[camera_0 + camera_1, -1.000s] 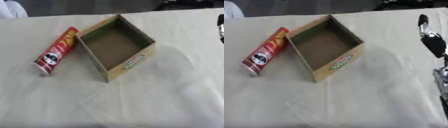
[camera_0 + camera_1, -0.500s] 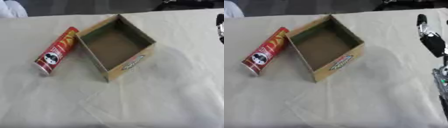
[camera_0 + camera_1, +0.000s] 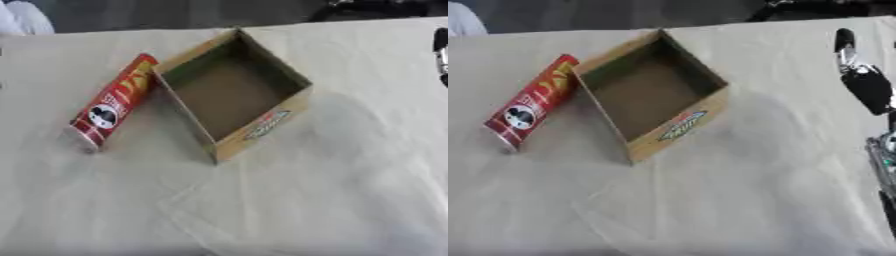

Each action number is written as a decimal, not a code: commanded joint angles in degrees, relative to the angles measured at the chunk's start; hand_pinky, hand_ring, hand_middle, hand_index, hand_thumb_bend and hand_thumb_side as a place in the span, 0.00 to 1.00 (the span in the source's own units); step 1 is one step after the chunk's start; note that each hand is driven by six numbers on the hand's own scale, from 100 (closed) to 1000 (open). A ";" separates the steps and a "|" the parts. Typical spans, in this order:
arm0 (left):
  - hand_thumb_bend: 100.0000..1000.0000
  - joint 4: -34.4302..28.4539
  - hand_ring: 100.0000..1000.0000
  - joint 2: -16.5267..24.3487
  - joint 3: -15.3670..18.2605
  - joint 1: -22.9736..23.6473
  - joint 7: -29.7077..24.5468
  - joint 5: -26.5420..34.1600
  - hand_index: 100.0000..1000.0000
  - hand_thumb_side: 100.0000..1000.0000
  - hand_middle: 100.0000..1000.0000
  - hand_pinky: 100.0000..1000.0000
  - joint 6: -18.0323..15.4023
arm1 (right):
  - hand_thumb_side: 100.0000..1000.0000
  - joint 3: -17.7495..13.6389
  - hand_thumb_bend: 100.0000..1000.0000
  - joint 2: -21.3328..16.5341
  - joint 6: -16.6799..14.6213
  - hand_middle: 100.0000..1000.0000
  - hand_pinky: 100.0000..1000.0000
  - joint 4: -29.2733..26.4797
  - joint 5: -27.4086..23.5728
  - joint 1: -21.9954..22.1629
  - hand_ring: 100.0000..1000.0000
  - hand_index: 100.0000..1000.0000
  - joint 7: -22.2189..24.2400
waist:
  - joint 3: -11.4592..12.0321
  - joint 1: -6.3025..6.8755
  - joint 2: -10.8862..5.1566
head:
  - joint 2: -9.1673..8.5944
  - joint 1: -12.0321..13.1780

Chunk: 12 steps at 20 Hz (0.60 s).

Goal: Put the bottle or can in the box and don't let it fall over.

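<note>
A red tube-shaped can [image 3: 112, 102] lies on its side on the white cloth, its upper end touching the left wall of the box. The open cardboard box [image 3: 262, 127] stands turned at an angle in the middle, with nothing inside and a green and red label on its near wall. My right hand [image 3: 870, 85] shows at the right edge of the right eye view, black, fingers [image 3: 844, 42] straight and pointing up, holding nothing, well to the right of the box. My left hand does not show.
The table is covered by a creased white cloth [image 3: 289, 200]. Its far edge runs along the top against a dark background. Silver parts of my right arm [image 3: 883, 155] stand at the right edge. Something white [image 3: 22, 17] sits at the top left corner.
</note>
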 commanded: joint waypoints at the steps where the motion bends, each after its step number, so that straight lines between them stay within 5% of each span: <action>1: 0.56 -0.02 0.90 2.14 -0.56 -0.48 -2.46 -0.44 0.78 0.65 0.76 0.72 1.53 | 0.35 -0.16 0.39 -0.74 -0.11 0.81 0.84 -0.33 0.23 -0.76 0.89 0.86 0.11 | -0.07 -0.03 -0.96 | -0.79 0.08; 12: 0.56 2.30 0.92 2.28 -2.88 -1.20 -8.53 0.93 0.79 0.69 0.77 0.73 0.62 | 0.35 -0.09 0.40 -0.57 -0.14 0.81 0.84 -0.22 0.28 -0.64 0.89 0.86 0.25 | -0.30 0.01 -1.00 | -1.25 0.21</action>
